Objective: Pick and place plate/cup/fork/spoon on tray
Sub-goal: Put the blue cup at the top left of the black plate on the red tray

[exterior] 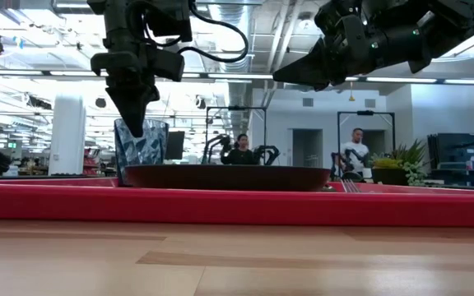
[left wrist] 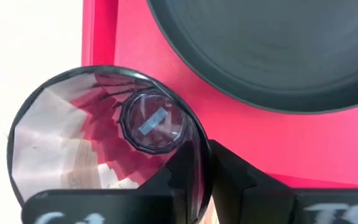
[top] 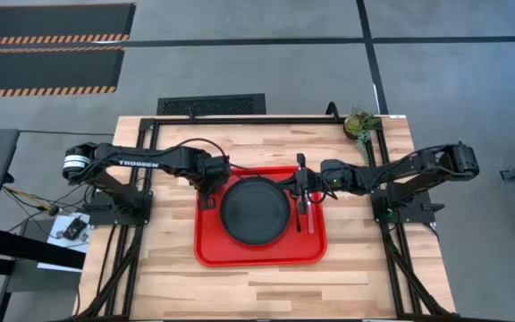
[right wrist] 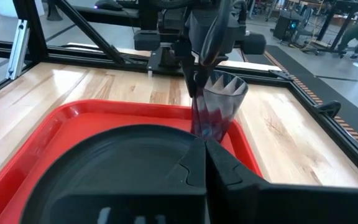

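Left gripper point(left wrist: 194, 177) pinches the cup point(left wrist: 107, 146) by its rim wall, one finger inside, one outside. The cup stands upright at the red tray's point(top: 206, 250) left edge, just beside the plate point(top: 256, 212). Right gripper point(right wrist: 205, 163), fingers pressed together, hovers over the plate's far side.

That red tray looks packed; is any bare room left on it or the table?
The bright red rectangular plastic tray is crowded: the round black plate fills its middle, the left pincer grips the tinted tumbler at its left edge, and the pink fork lies right. Bare wood spans the table's near side.
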Robot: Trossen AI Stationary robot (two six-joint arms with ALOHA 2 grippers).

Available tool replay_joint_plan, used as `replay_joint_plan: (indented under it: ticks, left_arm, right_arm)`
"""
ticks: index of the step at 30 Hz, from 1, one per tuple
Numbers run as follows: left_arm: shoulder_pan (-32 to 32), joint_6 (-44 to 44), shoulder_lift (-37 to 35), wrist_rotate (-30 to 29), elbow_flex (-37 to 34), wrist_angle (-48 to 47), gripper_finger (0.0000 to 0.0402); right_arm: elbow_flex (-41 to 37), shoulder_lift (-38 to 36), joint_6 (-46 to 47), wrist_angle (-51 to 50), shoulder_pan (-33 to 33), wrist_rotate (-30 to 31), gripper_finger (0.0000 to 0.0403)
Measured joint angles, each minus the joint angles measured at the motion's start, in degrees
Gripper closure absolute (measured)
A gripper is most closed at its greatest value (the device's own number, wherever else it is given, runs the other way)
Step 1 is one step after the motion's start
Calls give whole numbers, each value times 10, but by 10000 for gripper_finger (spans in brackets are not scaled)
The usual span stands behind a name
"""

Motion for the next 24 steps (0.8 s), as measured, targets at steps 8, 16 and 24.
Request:
replay_joint_plan:
  ticks: [8,16,24]
  left_arm:
    - [0,0,0,0,0,3,341]
    - [0,1,0,0,0,4,316]
    - [0,1,-1,0,0,17,312]
  right_arm:
    - [0,0,0,0,0,0,399]
    - [0,0,0,0,0,0,396]
    - [0,0,0,0,0,0,394]
